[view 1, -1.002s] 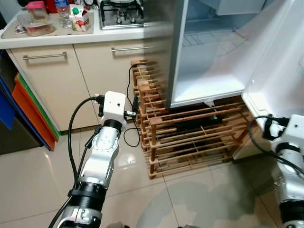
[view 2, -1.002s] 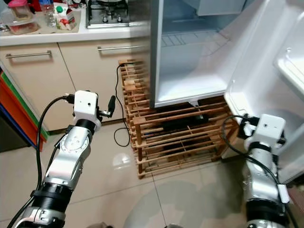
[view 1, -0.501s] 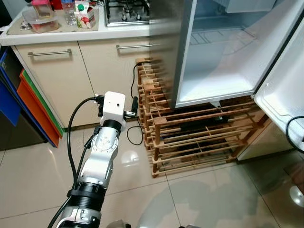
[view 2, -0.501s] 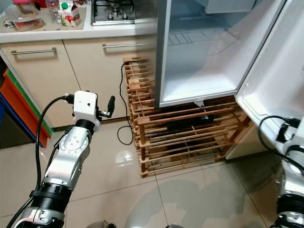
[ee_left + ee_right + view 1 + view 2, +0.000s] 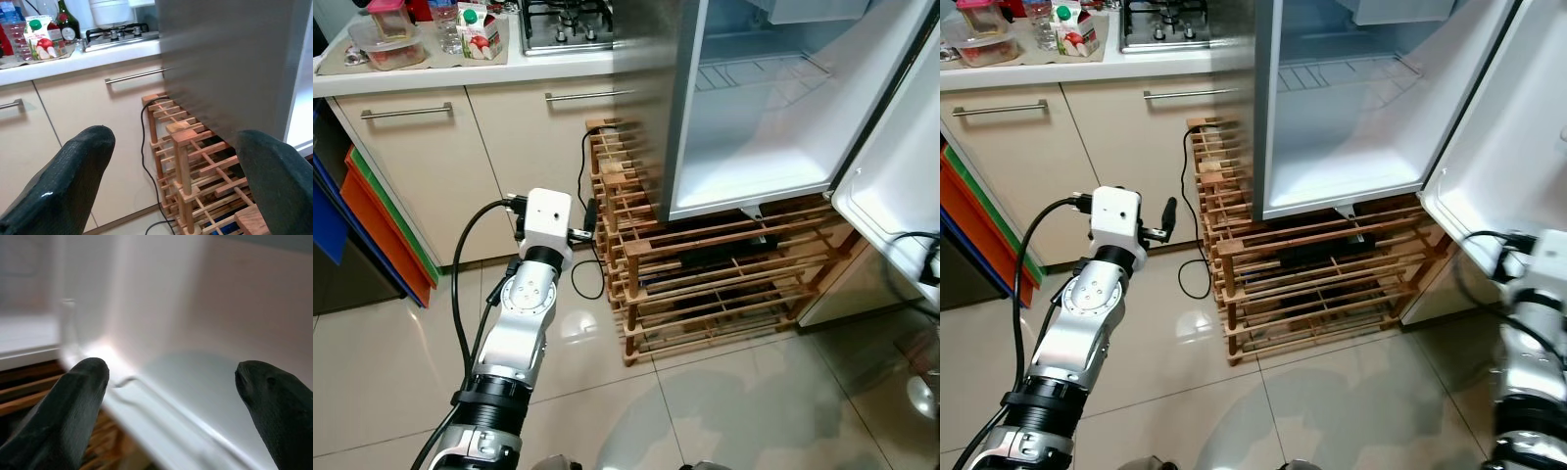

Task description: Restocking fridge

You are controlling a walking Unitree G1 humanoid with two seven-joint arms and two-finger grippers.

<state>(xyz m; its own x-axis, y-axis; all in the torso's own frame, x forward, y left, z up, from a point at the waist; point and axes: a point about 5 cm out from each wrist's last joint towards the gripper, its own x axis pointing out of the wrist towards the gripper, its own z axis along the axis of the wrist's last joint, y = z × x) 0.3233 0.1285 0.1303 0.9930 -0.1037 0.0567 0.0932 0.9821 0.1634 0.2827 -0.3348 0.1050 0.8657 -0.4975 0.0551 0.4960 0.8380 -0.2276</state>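
Right gripper (image 5: 171,377) now back at white fridge door (image 5: 1489,127) lower edge, fingers spread, empty. Left gripper (image 5: 166,171) spread, empty, before wooden slatted rack (image 5: 705,274) under open silver fridge (image 5: 754,108).

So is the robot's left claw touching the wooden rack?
Apart. In the right eye view the left gripper hangs short of the wooden rack, with cupboard front showing between them; the left wrist view shows its open fingers holding nothing.

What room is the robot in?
Most likely a home kitchen: there's an open fridge, a gas hob on the counter, and cupboards underneath.
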